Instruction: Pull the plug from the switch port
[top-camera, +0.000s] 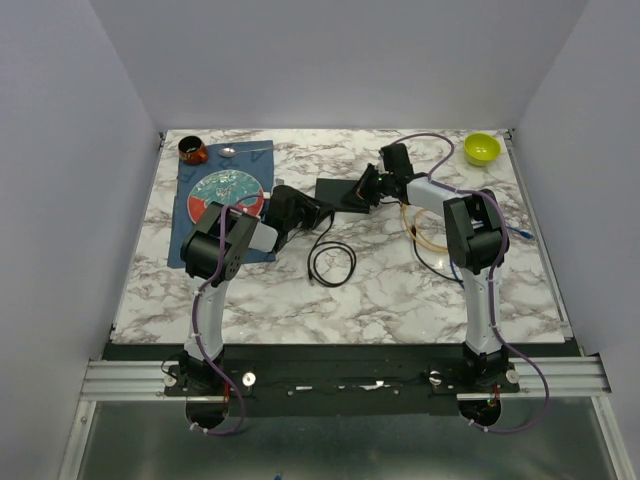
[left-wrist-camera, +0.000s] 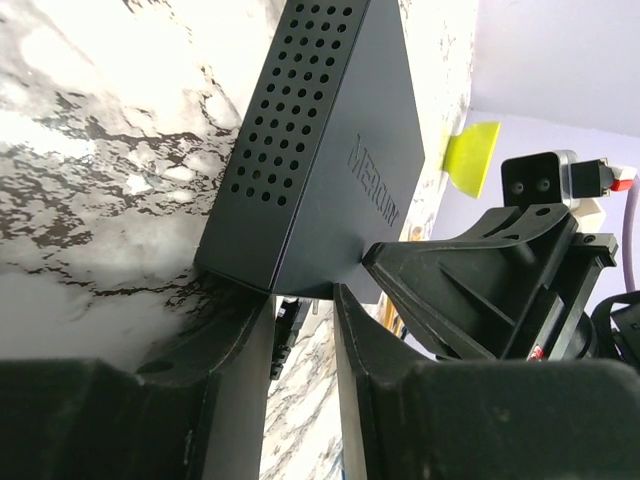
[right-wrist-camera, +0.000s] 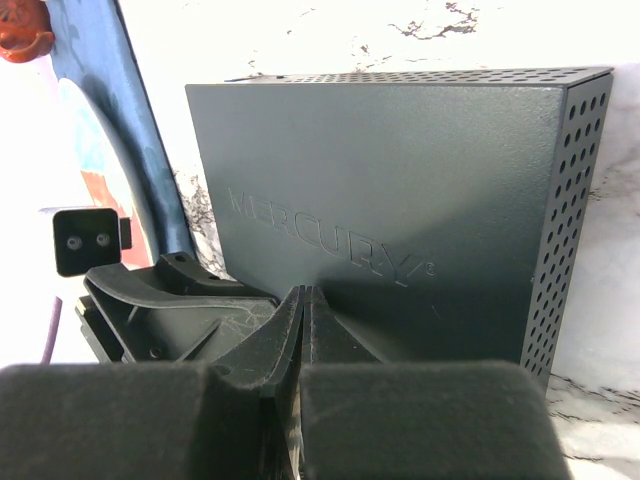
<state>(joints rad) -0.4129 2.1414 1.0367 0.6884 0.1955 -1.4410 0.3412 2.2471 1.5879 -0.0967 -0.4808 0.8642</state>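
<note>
left gripper (top-camera: 320, 214) and right gripper (top-camera: 364, 189) flank the black switch (top-camera: 338, 192).

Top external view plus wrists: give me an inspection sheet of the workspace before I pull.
Surface: marble table, blue mat at left.
Job's things: switch flat mid-table; plug not clearly visible.
Clutter: plate on mat, brown cup, spoon, green bowl.
Grippers: left gripper jaws apart at the switch's edge, grip unclear; right gripper shut, over the switch top.
Cables: black coil near switch; pale loop at right; purple arm cables.
Surroundings: plain walls.
</note>
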